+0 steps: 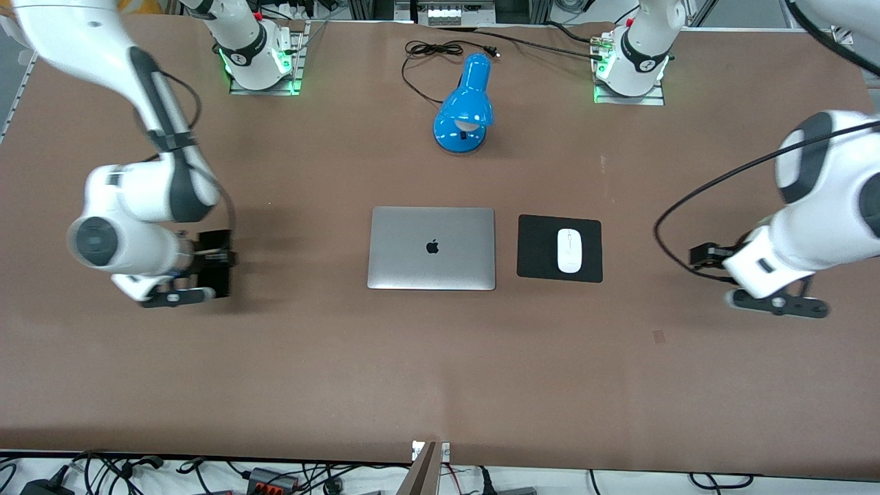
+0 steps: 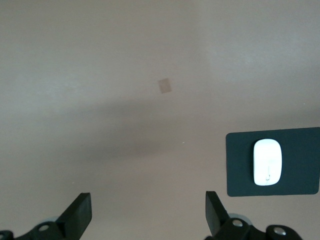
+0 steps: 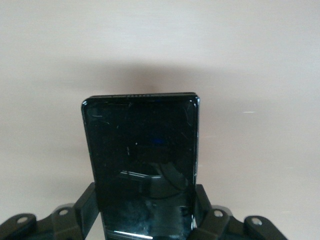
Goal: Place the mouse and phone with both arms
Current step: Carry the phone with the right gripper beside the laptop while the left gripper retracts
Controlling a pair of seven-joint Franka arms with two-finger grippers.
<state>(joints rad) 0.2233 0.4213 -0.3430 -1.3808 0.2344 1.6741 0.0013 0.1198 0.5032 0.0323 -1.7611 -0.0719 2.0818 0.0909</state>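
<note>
My right gripper (image 3: 145,212), at the front view's left edge, clamps the slim black glossy phone (image 3: 142,170) above bare table; a tilt could let it slip and drop. My left gripper (image 2: 148,215) hangs spread, holding nothing, at that view's right, while the small white oval mouse (image 1: 570,250) sits on the black square pad (image 1: 536,247) right of centre.

Front view evenly and brightly lit from overhead; soft shadows cast on table (image 1: 309,357) beneath both arms. Motion blur seen on right arm (image 1: 148,89). Green glow given off at arm bases. Wrist views paler, washed out. Glossy phone (image 3: 142,160) face marked by reflections; broad soft shadow around it.
</note>
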